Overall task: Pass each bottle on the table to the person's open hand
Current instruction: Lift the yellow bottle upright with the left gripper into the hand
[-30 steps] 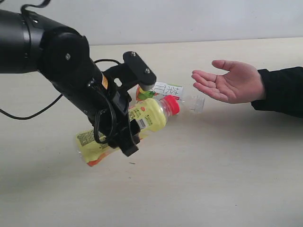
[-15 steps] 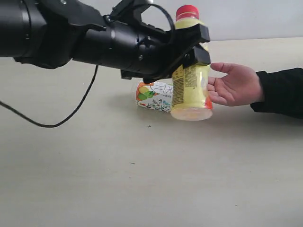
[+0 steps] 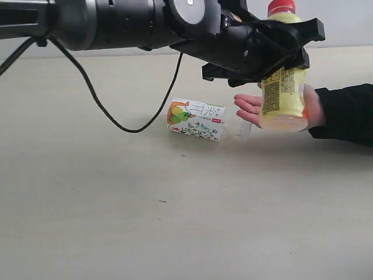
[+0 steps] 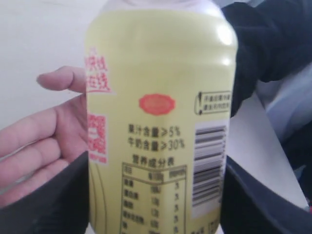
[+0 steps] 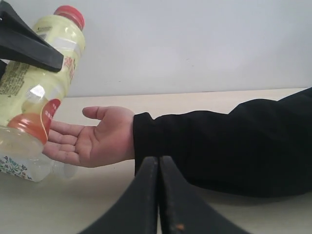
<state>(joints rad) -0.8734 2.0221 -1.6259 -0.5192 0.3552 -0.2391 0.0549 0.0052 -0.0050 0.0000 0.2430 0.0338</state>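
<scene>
Left tool (image 3: 294, 46) grips yellow bottle (image 3: 282, 96) at open hand (image 5: 92, 139) (right tool (image 5: 158, 163), wrist-view only, clenched).

Slanted top-down exterior — all 3 views share the yellow bottle (image 3: 284, 96).

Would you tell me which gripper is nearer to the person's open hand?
Left. The left gripper holds the yellow bottle over the hand; the right gripper is farther off, near the sleeve.

A glossy, smooth plastic finish is shown on the yellow-labelled bottle (image 3: 284, 93). The table (image 3: 175, 221) is seen as matt and faintly wood-grained. The black sleeve (image 3: 349, 114) is rendered in matt cloth.
</scene>
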